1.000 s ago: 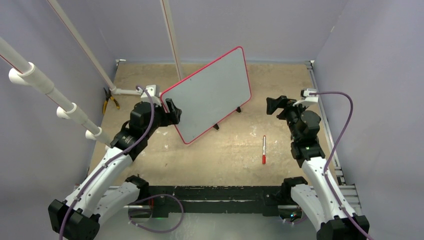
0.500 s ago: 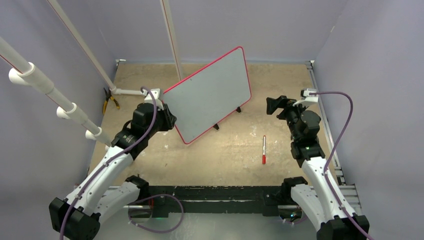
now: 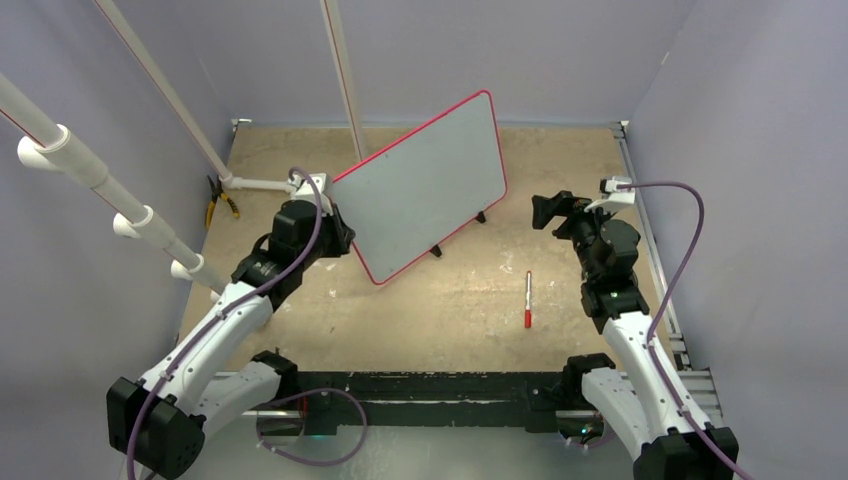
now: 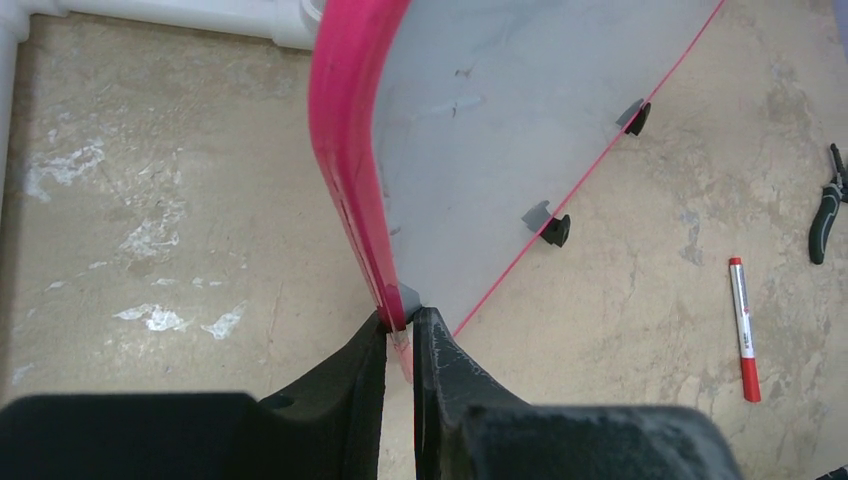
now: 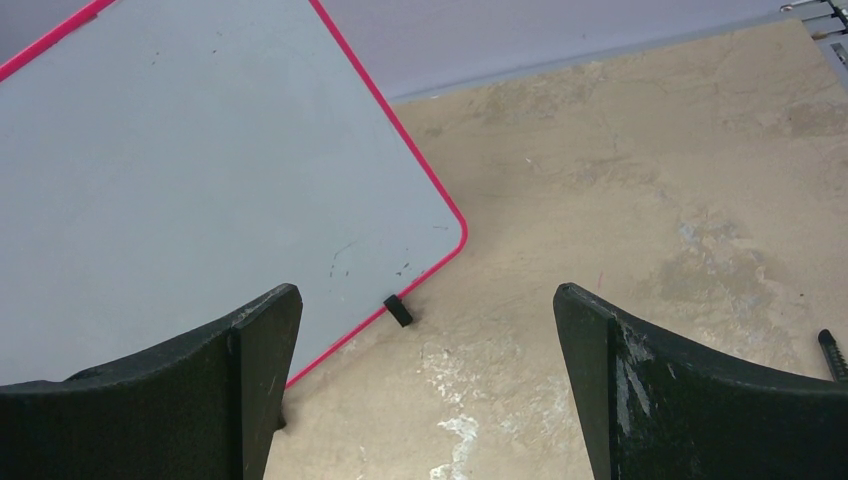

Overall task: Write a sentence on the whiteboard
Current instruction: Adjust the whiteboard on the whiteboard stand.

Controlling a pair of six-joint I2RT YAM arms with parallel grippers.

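Observation:
The whiteboard [image 3: 425,185] is a grey-white panel with a thin red rim, standing tilted on small black feet in the middle of the table. Its surface [image 5: 180,170] carries only faint specks, and no sentence is in view. My left gripper [image 3: 340,235] is shut on the board's lower left edge, with the red rim [image 4: 345,150] pinched between the two black fingers [image 4: 400,325]. My right gripper [image 3: 545,212] hangs to the right of the board, apart from it. It stands wide open [image 5: 428,300] with nothing held between its fingers.
A red-capped marker [image 3: 528,300] lies on the table in front of my right arm, also seen as the marker [image 4: 743,330] in the left wrist view. Pliers [image 3: 222,200] lie at the far left. White pipes [image 3: 100,180] and a slanted pole [image 3: 340,70] cross the left side.
My left gripper closed from open onto the whiteboard's left edge and moved slightly down. The board shifted a little to the right. The right arm stayed still.

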